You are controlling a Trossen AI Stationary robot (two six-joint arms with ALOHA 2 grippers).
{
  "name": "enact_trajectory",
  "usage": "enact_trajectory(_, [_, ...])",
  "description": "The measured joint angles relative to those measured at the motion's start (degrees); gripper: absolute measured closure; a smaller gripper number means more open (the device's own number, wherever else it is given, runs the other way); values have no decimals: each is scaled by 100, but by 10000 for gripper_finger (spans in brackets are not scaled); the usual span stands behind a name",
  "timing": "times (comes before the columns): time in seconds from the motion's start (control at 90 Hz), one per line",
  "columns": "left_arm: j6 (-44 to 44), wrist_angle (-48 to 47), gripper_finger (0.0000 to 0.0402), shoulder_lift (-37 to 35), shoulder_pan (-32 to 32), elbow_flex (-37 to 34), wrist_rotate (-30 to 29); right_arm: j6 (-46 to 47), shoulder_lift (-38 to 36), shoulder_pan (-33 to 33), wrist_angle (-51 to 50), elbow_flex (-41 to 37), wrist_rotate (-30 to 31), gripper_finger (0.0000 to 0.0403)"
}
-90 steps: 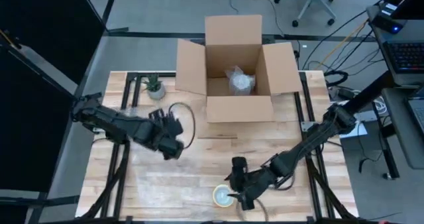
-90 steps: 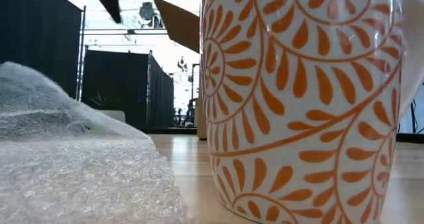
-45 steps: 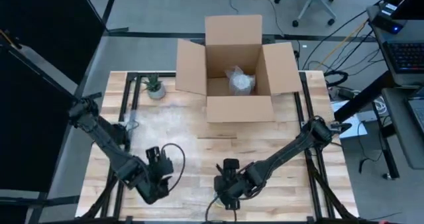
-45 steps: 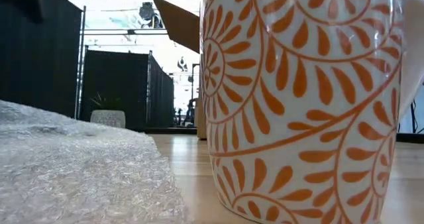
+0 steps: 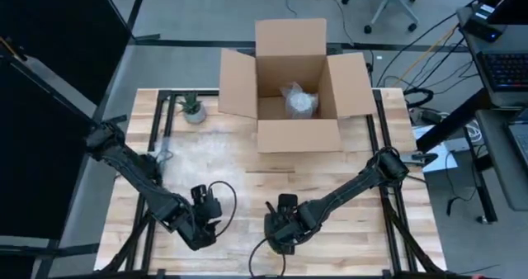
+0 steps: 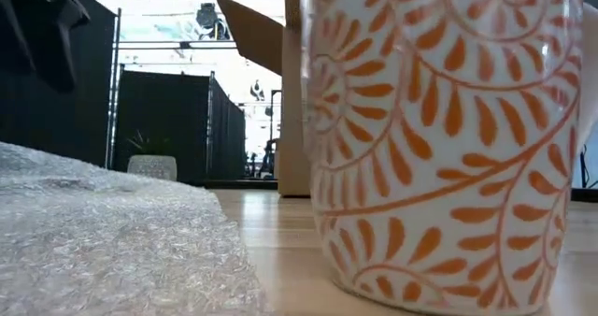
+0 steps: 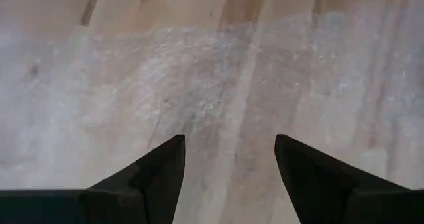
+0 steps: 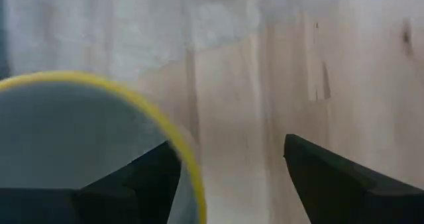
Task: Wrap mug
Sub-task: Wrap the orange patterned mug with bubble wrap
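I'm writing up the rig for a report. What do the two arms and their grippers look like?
Both arms are dark, slim and jointed. A black cable loops at the left gripper and another at the right gripper. In the wrist views, each gripper's fingers are plain black tapered wedges, with no visible markings.

No readable text, label, brand, number or sign in any view. Mug (image 6: 448,138) at right of low view carries only orange leaf-and-swirl pattern, no lettering. Cardboard box (image 5: 294,85) at upper centre of high view shows plain, unprinted flaps.
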Motion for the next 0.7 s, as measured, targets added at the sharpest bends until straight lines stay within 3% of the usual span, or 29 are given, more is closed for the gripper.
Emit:
enact_trajectory(0.133, [37,164,180,43,77,-144,-2,57,122,-30,-320,14,-179,201])
enact_trajectory(0.389, [508,378,180,208,224,-145,11,-182,131,-20,-677,13,-229,381])
enact_trajectory(0.7, [803,759,180,761,401,-145,313,-360,-160,28,-1496,-41,19,392])
